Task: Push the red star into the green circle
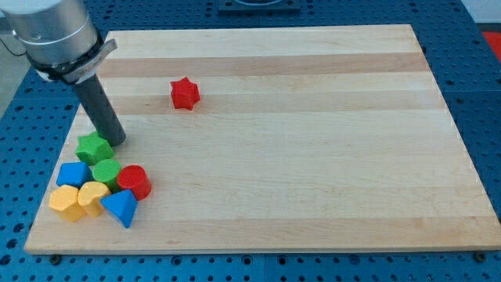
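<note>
The red star (185, 93) lies alone on the wooden board (297, 141), toward the view's upper left. The green circle (106, 171) sits in a cluster at the view's lower left, touching a red circle (134, 182). My tip (117, 142) is down on the board at the upper right edge of a green star (93, 147), just above the cluster. The tip is well to the left of and below the red star, apart from it.
The cluster also holds a blue block (73, 174), two yellow blocks (66, 203) (93, 198) and a blue triangle (120, 207). The board's left edge runs close beside the cluster. The arm's grey body (55, 35) hangs over the upper left corner.
</note>
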Robot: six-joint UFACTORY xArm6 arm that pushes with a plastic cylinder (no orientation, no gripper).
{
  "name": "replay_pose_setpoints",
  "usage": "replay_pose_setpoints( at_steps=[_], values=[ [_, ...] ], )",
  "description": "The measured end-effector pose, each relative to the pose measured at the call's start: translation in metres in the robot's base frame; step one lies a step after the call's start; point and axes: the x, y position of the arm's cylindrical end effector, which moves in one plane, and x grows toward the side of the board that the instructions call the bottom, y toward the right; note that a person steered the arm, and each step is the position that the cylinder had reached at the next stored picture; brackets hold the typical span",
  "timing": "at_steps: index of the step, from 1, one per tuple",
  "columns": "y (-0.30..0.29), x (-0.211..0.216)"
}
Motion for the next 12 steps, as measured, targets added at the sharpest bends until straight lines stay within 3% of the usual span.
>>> replay_pose_setpoints(
  at_steps=[2, 5, 6, 7, 9, 10, 12],
  values=[
    [0.000, 0.014],
    [0.021, -0.126],
    [0.090, -0.136],
    [0.122, -0.107],
    [0.113, -0.039],
    [0.099, -0.021],
    [0.136, -0.017]
  ],
)
